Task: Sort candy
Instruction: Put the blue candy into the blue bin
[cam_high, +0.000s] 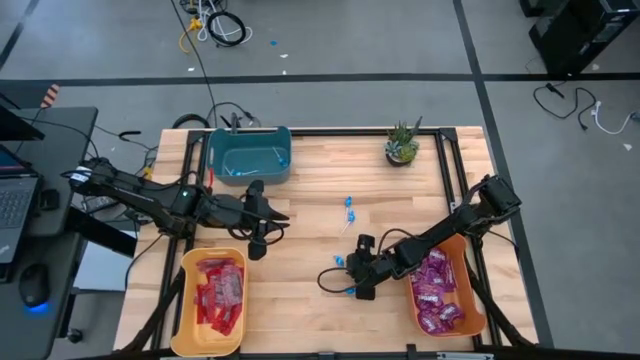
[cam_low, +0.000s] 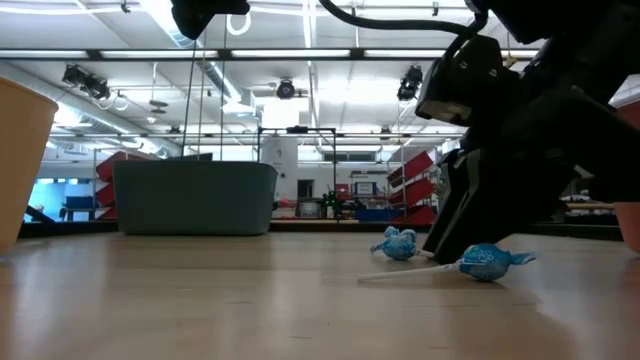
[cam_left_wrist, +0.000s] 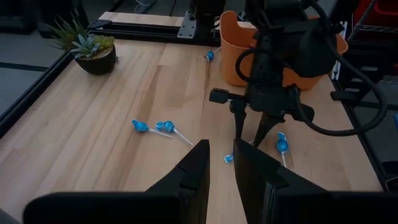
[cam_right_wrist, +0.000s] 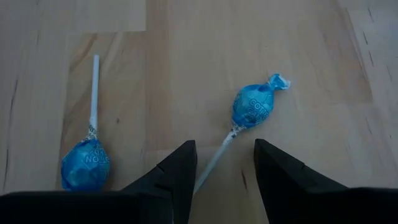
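left hand (cam_high: 258, 243): hovering, fingers slightly apart | right hand (cam_high: 362, 290): lowered, fingers spread

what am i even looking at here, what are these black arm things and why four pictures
Two robot arms at a wooden table are sorting candy. One picture looks down from above, one looks level across the tabletop, and two come from cameras on the arms' wrists. The yellow bin holds red packets, the orange bin holds purple packets, and there is a teal bin too. A few blue lollipops lie loose. The right gripper is open, its fingers either side of one lollipop's stick, nothing gripped. The left gripper waits, holding nothing.
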